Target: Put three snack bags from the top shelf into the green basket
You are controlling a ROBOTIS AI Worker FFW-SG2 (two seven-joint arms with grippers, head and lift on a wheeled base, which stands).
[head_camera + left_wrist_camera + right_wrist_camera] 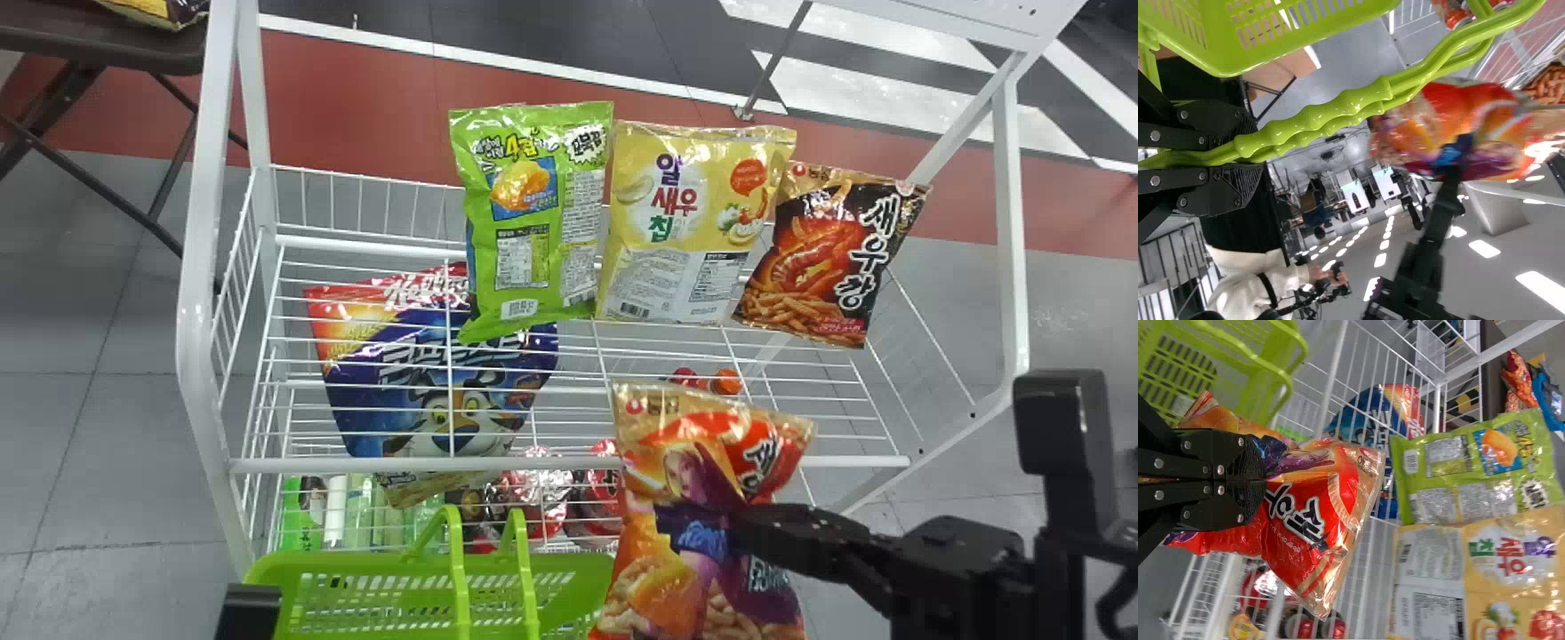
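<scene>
My right gripper (725,526) is shut on an orange-red snack bag (702,462), held upright in front of the shelf and just right of the basket. In the right wrist view that gripper (1263,480) pinches the middle of the bag (1315,520). The green basket (391,569) hangs before the shelf's front edge. At its left is my left gripper (249,613); in the left wrist view this gripper (1248,150) is closed around the basket's handles (1331,117). On the top shelf (569,463) stand a green bag (533,222), a yellow bag (685,222) and a dark bag (827,258).
A blue cereal bag (436,382) lies beneath the top shelf's wires, with bottles and red packages (542,498) lower down. White frame posts (200,267) rise at the shelf's sides. A brown table (107,49) stands at the back left.
</scene>
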